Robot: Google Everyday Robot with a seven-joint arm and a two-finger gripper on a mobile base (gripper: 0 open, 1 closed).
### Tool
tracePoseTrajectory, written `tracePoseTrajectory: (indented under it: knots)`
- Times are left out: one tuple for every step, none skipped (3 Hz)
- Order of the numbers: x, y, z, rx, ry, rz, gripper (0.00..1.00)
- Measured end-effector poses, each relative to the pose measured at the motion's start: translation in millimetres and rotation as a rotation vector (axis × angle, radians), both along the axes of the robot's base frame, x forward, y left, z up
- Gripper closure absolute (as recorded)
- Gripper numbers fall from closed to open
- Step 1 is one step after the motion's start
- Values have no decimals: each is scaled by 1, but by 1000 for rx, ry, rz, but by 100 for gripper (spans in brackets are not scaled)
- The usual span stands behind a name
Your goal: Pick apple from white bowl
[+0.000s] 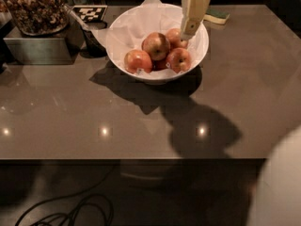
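Note:
The white bowl (118, 40), lined with crumpled white paper, stands at the back middle of the brown table. Several red-yellow apples lie in it: one in the middle (156, 45), one at front left (138, 60), one at front right (178, 59) and one at back right (174, 36). My cream gripper (189, 31) hangs down from the top edge over the bowl's right side. Its tip is just above the back right apple and it holds nothing that I can see.
A dark container of nuts (35, 8) sits on a metal box (37, 50) at back left. A checkered tag (91, 12) and a dark cup (94, 42) stand left of the bowl. A sponge (216, 17) lies behind right. Cables (70, 211) lie on the floor below the table's front edge.

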State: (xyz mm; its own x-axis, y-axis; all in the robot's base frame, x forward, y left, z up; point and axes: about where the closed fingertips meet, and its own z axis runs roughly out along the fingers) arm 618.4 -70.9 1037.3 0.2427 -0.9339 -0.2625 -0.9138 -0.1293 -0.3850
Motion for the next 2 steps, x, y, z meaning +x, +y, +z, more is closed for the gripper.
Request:
tracePoseTrajectory:
  knots:
    - [40,26,5,21,-39,54,5]
    - [64,43,-9,70,-26,77,6]
